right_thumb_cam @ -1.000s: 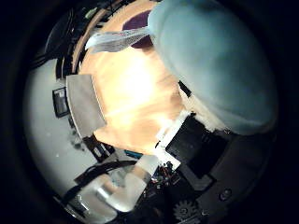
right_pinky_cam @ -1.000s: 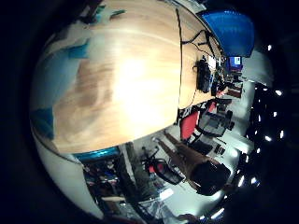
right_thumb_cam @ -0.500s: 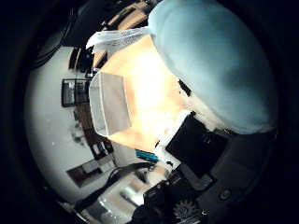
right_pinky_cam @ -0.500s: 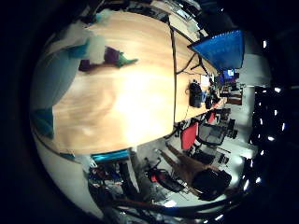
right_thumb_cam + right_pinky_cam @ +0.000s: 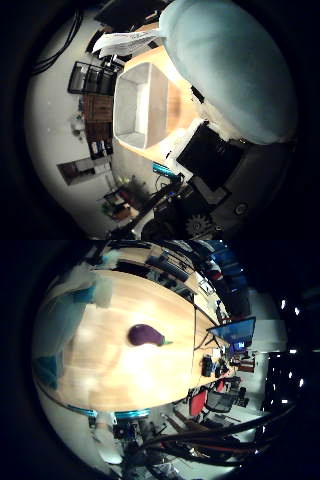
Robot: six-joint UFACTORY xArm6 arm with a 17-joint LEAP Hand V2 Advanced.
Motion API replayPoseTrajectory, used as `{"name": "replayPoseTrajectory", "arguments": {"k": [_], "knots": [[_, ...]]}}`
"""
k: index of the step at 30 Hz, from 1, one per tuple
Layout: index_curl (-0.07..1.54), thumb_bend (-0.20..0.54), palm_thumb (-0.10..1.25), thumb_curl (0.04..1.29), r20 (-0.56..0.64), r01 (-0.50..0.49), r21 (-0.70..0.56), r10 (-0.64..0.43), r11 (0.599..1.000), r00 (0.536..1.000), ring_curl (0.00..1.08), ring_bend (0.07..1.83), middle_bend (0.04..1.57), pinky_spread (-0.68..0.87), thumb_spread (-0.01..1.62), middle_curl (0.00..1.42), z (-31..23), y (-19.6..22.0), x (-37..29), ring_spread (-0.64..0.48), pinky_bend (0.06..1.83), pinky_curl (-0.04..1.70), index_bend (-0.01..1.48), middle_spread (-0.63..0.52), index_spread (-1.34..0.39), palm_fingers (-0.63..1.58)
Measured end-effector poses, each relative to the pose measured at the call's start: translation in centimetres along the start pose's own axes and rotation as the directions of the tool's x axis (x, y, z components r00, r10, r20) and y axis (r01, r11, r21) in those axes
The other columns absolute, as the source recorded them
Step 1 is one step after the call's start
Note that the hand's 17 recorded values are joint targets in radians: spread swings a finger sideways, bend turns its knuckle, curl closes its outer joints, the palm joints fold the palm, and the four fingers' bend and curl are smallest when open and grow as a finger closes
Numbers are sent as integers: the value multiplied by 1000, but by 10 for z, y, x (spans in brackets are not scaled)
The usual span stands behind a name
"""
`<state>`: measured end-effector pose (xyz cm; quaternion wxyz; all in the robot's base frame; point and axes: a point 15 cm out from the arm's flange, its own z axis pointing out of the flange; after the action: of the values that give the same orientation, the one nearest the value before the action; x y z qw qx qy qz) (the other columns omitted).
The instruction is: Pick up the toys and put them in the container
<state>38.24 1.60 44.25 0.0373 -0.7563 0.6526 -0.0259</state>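
Since a second ago the palm has swung so the whole white container now shows; before, only one side of it did. It sits at the tabletop edge and looks empty. One toy, a purple eggplant, lies mid-tabletop, well off any edge. One pale blue toy sits right up against the palm, with the hand apparently wrapped around it.
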Motion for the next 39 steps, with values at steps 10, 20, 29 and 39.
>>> {"name": "replayPoseTrajectory", "arguments": {"k": [10,20,29,39], "knots": [[369,-20,788,486,28,161,22,-161,987,987,544,989,409,-555,1075,824,-11,-25,-114,-402,1230,402,161,-486,-569,1021],[365,-20,788,487,52,308,3,-308,951,950,548,976,388,-559,1074,844,-8,-32,-200,-394,1219,409,160,-491,-569,1025],[363,-21,784,484,57,360,-44,-358,932,932,548,966,370,-561,1073,857,10,-28,-226,-392,1214,416,161,-493,-567,1017],[362,-21,776,484,56,362,-55,-359,931,932,549,948,355,-564,1076,871,13,-28,-226,-400,1210,424,161,-500,-564,1009]]}}
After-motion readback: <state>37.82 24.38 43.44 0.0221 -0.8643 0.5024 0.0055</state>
